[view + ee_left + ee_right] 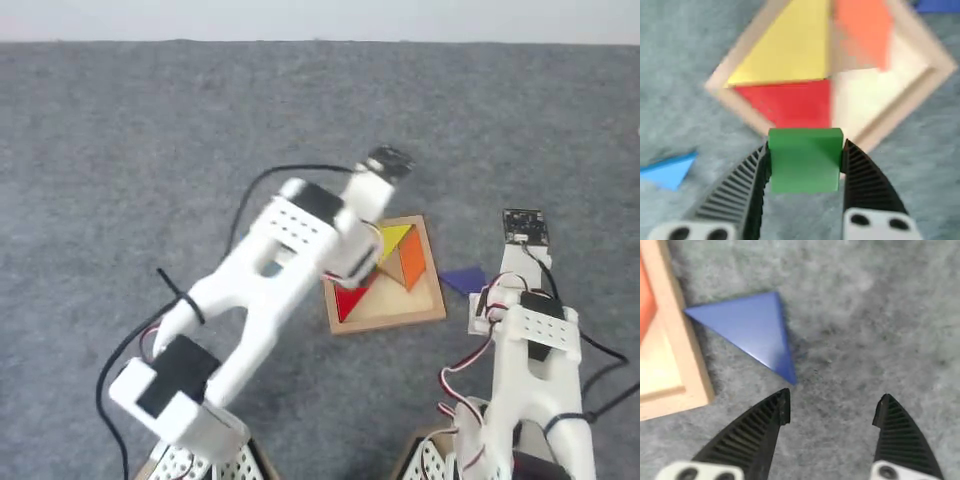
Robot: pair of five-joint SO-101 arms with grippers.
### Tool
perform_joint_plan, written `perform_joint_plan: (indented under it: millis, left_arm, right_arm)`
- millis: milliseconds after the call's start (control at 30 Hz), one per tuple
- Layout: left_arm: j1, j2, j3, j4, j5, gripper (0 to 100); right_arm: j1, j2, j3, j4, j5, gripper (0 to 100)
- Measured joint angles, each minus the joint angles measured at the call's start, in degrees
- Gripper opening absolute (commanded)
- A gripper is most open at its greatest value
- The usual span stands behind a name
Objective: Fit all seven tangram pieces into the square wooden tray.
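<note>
The square wooden tray lies mid-table and holds a yellow triangle, a red triangle and an orange piece; part of its floor is bare. My left gripper hovers over the tray's edge, shut on a green square. A dark blue triangle lies on the carpet just outside the tray's right side. My right gripper stands open close beside that triangle, nothing between its fingers. A light blue triangle lies on the carpet apart from the tray.
Grey carpet covers the whole table, with wide free room to the left and back. The left arm's white body hangs over the tray's left half. Cables trail from both arms near the front edge.
</note>
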Motion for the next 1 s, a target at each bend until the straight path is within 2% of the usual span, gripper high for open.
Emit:
perform_joint_plan:
  millis: [167,467,633,767,1000]
  left_arm:
    - [4.57,0.88,0.0,-2.73,1.58,14]
    - [6.24,15.38,-3.34,-8.53,9.05,14]
    - [9.85,16.53,-4.57,-10.37,10.9,14]
    - [9.85,16.97,-5.19,-10.55,11.34,14]
    - [9.85,16.97,-5.19,-10.46,11.34,27]
  right_arm:
    - [4.22,0.0,-1.41,0.0,0.0,27.4]
    - [4.66,0.0,-1.41,0.0,0.0,27.4]
    - [4.66,0.0,-1.41,0.0,0.0,27.4]
    - [4.66,0.0,-1.41,0.0,0.0,27.4]
    - [4.66,0.0,-1.41,0.0,0.0,27.4]
